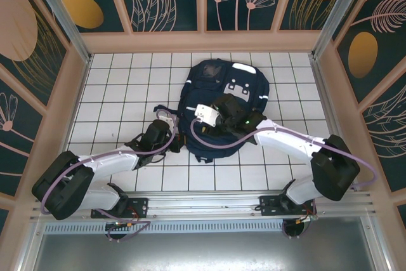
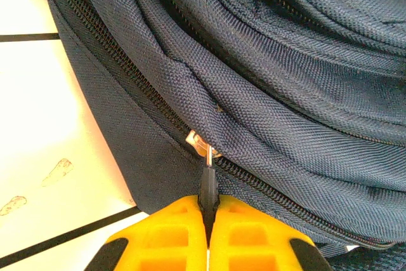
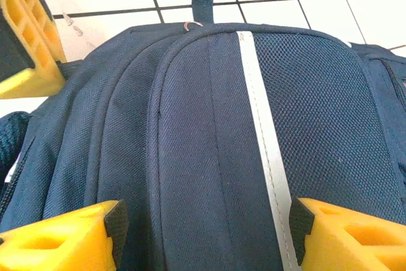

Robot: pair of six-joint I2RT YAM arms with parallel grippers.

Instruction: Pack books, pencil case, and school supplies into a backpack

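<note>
White tiled surface [image 1: 114, 93]: left jaws pinch the thin dark zipper pull [image 2: 207, 188] of the navy fabric backpack [image 1: 216, 80]; right jaws spread. A skewed tug could slip it.

Showing no readable text, brand, number or sign anywhere. Appearing as a grey patch [image 1: 240, 87] on the backpack [image 1: 206, 84], upper middle of the overhead frame, with pale marks too small for making out any lettering.
</note>
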